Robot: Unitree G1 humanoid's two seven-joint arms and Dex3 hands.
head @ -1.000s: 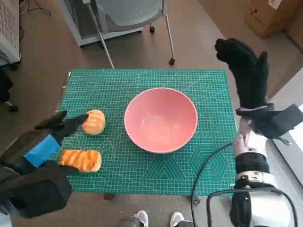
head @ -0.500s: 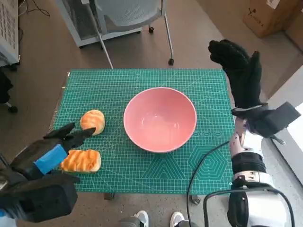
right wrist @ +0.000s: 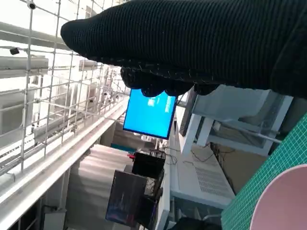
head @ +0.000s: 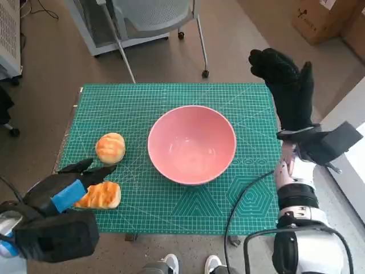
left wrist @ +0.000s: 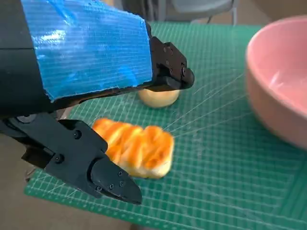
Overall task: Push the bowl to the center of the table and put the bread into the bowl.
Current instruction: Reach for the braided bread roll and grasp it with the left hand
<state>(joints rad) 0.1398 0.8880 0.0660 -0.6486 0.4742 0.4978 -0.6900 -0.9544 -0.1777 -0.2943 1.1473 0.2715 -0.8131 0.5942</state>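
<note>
Lying crosswise: long bread (head: 100,194) | left hand (head: 63,188) spread above | bowl (head: 191,144) central

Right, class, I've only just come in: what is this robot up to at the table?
The pink bowl sits roughly mid-table on the green cutting mat and holds nothing. Two breads lie beside it: a round bun and a long glazed loaf. The left hand, fingers apart, is poised over the loaf without gripping it. The right hand is raised off the mat's far corner, holding nothing. So no bread is in the bowl yet.
</note>
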